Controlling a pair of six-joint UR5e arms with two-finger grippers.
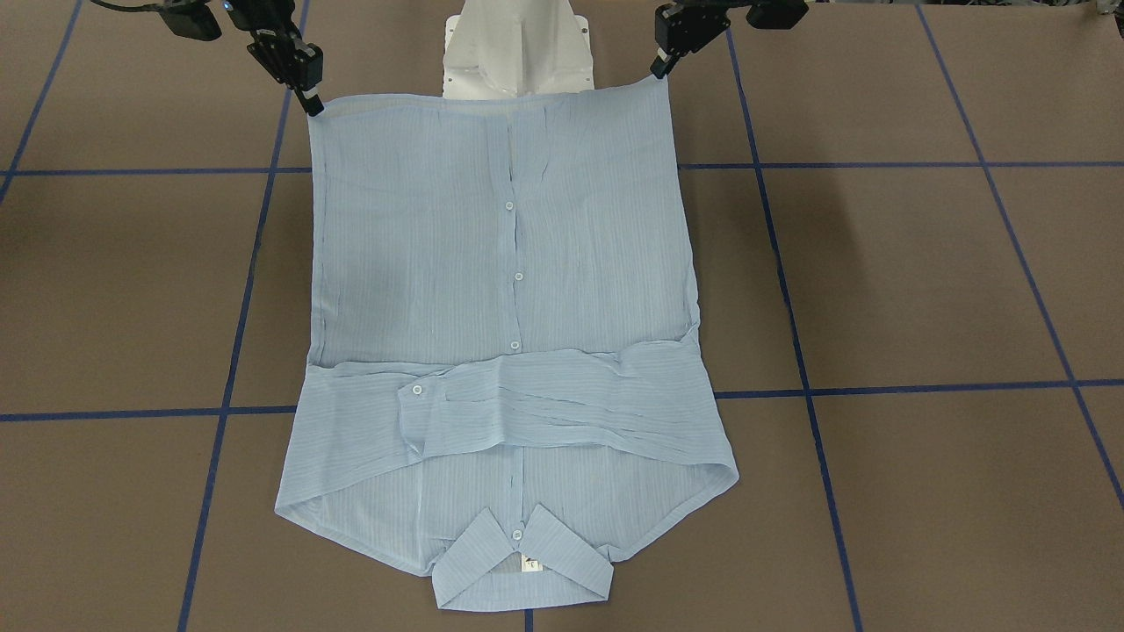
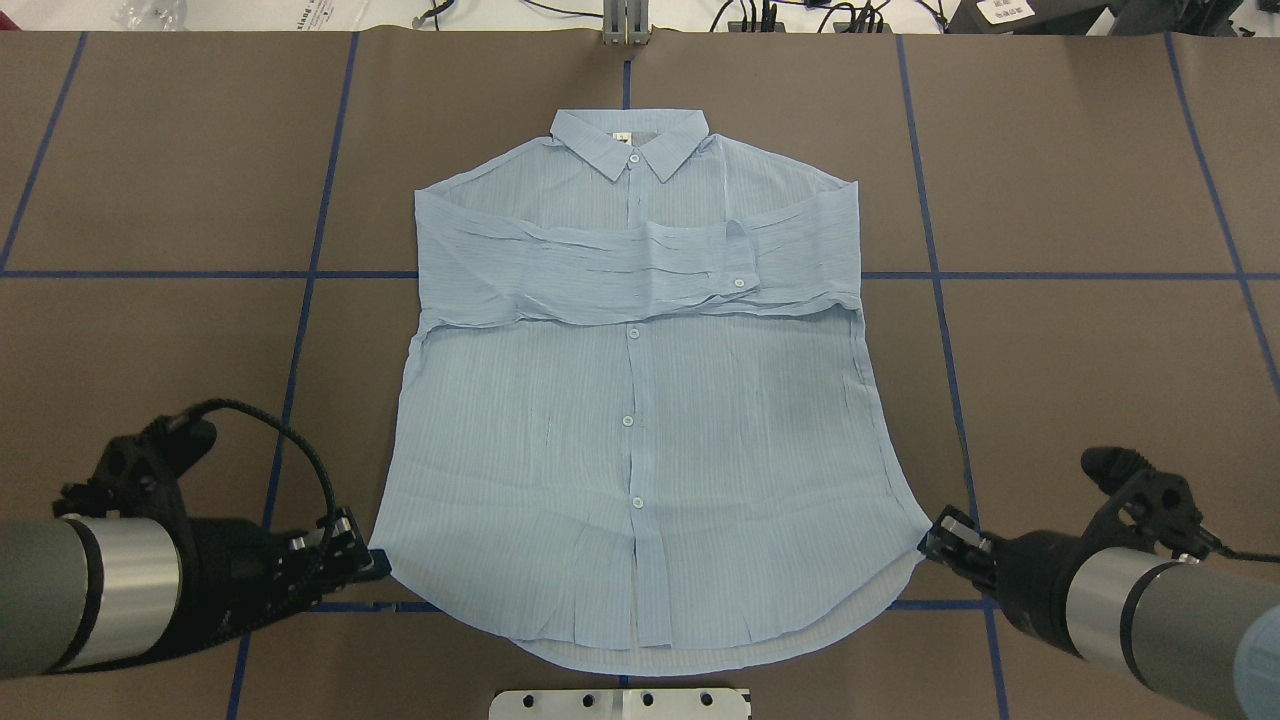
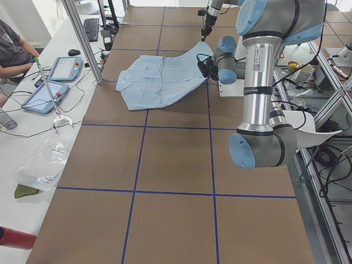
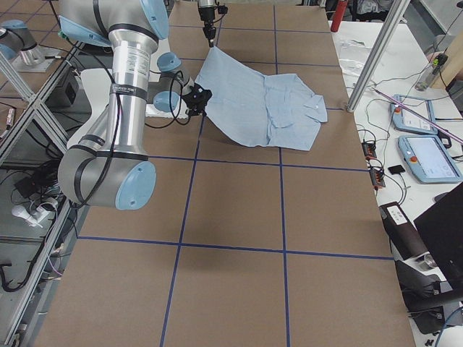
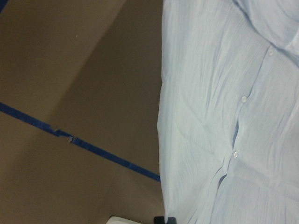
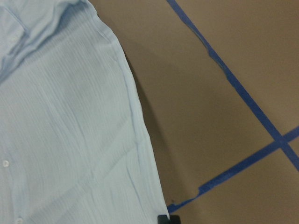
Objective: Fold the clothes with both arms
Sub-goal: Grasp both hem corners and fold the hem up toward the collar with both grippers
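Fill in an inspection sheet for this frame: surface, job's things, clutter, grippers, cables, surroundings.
surface: brown table, blue tape grid.
job's things: shirt, front up, sleeves folded across the chest, collar away from the robot, hem raised off the table.
clutter: nothing seen on the table.
grippers: left gripper and right gripper, jaws shut on the shirt's hem corners.
cables: black cable looping over the left wrist.
surroundings: side bench with teach pendants; an operator seated there.
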